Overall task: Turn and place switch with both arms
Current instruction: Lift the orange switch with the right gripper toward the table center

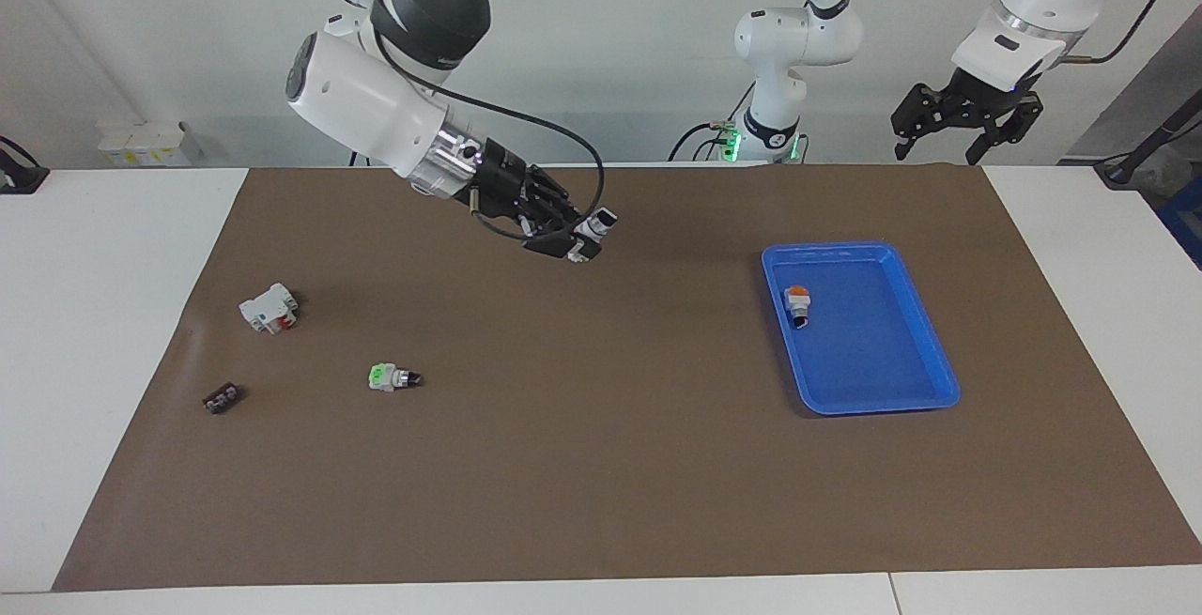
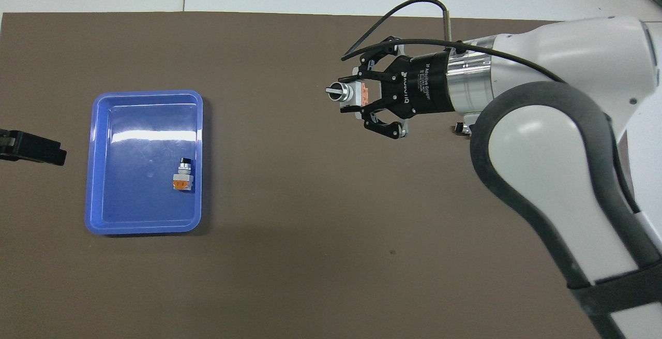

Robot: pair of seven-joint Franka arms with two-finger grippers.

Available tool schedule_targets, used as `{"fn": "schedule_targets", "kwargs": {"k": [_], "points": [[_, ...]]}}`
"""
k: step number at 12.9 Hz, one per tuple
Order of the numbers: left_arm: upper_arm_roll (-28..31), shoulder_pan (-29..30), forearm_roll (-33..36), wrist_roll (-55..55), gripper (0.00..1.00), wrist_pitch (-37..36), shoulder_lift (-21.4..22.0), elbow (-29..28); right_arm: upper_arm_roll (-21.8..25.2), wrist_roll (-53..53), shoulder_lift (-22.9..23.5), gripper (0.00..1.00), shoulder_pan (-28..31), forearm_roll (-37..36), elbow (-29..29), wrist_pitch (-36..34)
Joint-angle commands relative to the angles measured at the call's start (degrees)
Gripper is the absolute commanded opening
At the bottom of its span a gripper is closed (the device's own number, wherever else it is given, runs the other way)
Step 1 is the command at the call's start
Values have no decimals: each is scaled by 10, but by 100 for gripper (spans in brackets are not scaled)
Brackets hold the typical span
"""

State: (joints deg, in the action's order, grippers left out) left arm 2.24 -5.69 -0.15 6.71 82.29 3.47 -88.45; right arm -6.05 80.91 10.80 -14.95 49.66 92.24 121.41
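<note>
While the right claw (image 1: 584, 238) hangs in the air over the bare brown mat (image 1: 601, 465), at about eleven o'clock from the mat's middle in the facing view, its fingertips are clamped on the switch (image 1: 595, 224), whose black knob points toward the left arm's end of the counter (image 1: 122, 315). In the overhead view the orange end of the switch (image 2: 350, 92) sits between the fingers. On the mat, from the right arm's end, lie a small dark part (image 1: 221, 398), a white block with a red part (image 1: 269, 307) and a green-ended switch (image 1: 392, 377). A blue tray (image 1: 925, 333) at three o'clock holds a second orange-ended switch (image 1: 797, 304). At one o'clock the left claw (image 1: 967, 117) waits aloft at the counter's edge, its fingers spread wide and holding nothing.
</note>
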Motion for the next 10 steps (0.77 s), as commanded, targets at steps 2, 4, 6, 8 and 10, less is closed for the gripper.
{"fn": "schedule_targets", "kwargs": {"k": [2, 4, 6, 8, 10], "points": [[-5, -5, -4, -5, 100, -6, 12, -12, -1, 31, 12, 0, -56, 11, -8, 74], [-12, -8, -7, -6, 100, 2, 15, -15, -1, 68, 14, 0, -86, 11, -8, 122], [-22, -14, -13, -11, 100, 1, 15, -13, -1, 89, 16, 0, -106, 10, -8, 148], [-20, -12, -95, -34, 100, 14, 14, -12, -1, 89, 18, 0, -108, 8, -8, 149], [-21, -11, -151, -79, 100, 44, 13, -16, -1, 90, 19, 0, -108, 5, -9, 148]]}}
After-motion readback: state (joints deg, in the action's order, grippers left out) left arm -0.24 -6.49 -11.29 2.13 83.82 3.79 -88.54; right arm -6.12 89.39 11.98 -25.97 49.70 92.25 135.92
